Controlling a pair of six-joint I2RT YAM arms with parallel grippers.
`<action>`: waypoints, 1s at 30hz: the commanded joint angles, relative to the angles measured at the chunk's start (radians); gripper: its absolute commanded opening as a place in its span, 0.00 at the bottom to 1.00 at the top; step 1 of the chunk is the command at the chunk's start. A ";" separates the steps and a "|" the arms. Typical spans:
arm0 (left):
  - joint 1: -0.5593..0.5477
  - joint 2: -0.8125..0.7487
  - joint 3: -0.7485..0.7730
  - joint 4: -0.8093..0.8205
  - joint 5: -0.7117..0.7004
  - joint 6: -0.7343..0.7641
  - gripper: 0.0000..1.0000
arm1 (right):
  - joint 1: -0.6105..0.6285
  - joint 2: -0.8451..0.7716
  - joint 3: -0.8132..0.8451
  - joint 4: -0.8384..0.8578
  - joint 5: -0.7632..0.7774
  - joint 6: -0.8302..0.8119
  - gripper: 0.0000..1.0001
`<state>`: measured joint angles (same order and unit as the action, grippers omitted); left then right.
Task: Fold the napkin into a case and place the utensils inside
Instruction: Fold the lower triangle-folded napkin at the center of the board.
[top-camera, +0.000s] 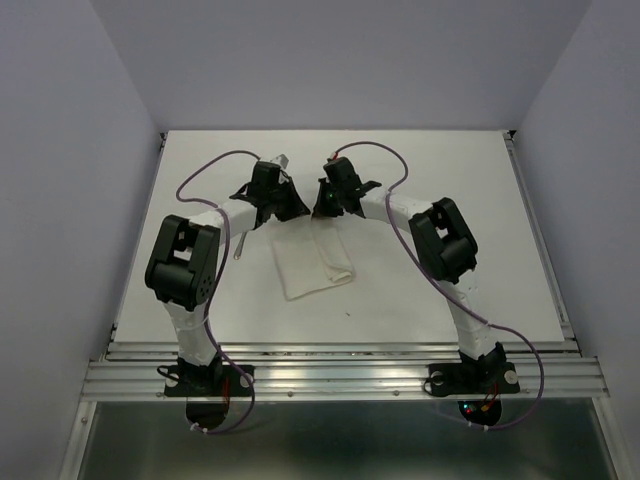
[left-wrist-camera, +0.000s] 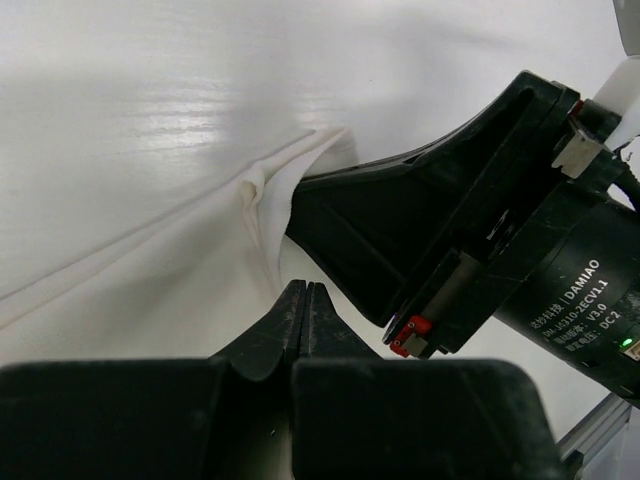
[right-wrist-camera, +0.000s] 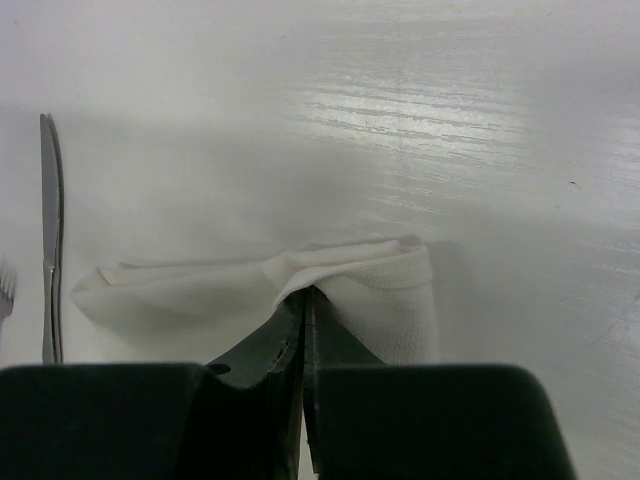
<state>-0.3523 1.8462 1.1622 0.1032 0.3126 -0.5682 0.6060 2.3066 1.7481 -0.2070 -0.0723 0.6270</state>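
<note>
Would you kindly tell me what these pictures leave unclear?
Fork: right wrist view, cut off by the left edge; only tines show.
Knife lower end: same view, behind the right pincer.
Left pincer grip: left wrist view, shut tips hide the contact.
Napkin far edge: top view, under both pincers.

The top view looks down from high behind the arm bases, far enough back to hold the whole surface (top-camera: 450, 180). Each wrist view sits low behind its own hand, left hand (left-wrist-camera: 305, 287) and right hand (right-wrist-camera: 305, 293), skimming the surface at close range. All three share the napkin (top-camera: 312, 262).
</note>
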 joint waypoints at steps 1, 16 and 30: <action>-0.011 0.016 -0.016 0.073 0.042 -0.031 0.00 | 0.017 0.025 0.011 -0.022 -0.004 0.002 0.03; -0.011 0.131 0.017 0.138 0.054 -0.064 0.00 | 0.017 0.004 -0.012 -0.020 -0.006 -0.003 0.03; 0.007 0.139 -0.019 0.171 -0.017 -0.128 0.00 | 0.017 -0.136 -0.177 0.007 0.016 -0.042 0.03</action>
<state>-0.3576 1.9888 1.1538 0.2230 0.3336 -0.6720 0.6075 2.2578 1.6630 -0.1711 -0.0772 0.6186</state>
